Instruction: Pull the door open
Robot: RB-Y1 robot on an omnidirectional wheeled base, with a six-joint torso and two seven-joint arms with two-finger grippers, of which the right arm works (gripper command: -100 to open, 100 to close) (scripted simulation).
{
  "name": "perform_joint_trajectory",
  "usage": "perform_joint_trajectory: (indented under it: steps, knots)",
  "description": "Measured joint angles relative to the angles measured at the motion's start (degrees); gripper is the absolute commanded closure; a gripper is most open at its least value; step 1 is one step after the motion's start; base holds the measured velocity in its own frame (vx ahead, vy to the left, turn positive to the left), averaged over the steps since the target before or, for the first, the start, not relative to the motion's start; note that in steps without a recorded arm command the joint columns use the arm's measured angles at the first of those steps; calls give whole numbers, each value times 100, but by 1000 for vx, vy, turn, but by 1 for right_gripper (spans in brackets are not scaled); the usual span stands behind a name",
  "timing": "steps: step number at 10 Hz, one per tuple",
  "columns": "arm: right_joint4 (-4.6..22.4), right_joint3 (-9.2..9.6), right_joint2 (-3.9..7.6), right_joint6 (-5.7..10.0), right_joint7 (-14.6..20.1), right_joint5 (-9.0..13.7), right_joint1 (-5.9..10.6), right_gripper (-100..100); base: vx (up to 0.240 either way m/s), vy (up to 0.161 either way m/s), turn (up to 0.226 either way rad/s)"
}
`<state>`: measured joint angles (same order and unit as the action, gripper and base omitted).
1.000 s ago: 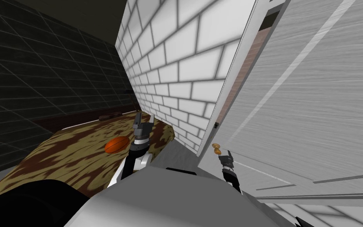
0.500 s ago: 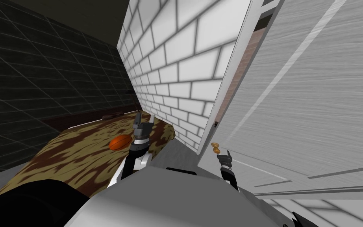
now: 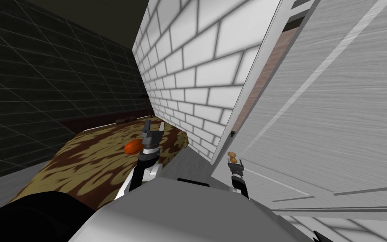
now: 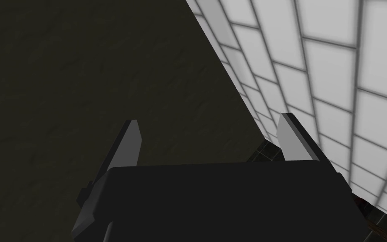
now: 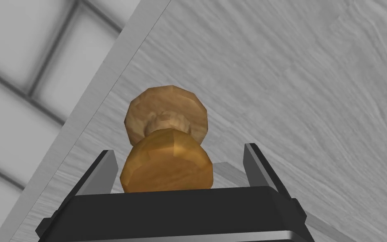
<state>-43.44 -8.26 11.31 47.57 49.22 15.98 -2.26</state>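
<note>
A grey-white door (image 3: pixel 335 105) stands slightly ajar on the right, with a brown strip showing in the gap by its frame (image 3: pixel 253 80). Its round brown knob (image 3: pixel 232 157) sits near the door's free edge. My right gripper (image 3: pixel 234 164) is right at the knob. In the right wrist view the knob (image 5: pixel 167 164) lies between the fingers of the right gripper (image 5: pixel 179 149), which stand open and do not clearly press it. My left gripper (image 3: pixel 152 136) is held up over a patterned surface, and the left gripper (image 4: pixel 207 122) is open and holds nothing.
A white brick wall (image 3: pixel 197 75) runs left of the door frame. A low brown-and-tan patterned surface (image 3: pixel 92 159) with an orange ball (image 3: pixel 133 146) on it lies to the left. Dark tiled walls (image 3: pixel 41 84) stand behind it.
My right gripper has moved up to the knob, which now sits between its fingers. The head view has shifted a little to the left. The left arm keeps its pose.
</note>
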Motion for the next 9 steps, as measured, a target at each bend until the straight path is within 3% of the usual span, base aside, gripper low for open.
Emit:
perform_joint_trajectory:
  steps: [5,9]
  knots:
    - [45,116,-106,-17,708,265,110,-100,-63,-10,33]
    - [-72,219,-212,-108,1283,506,128,-100,-69,-6,23]
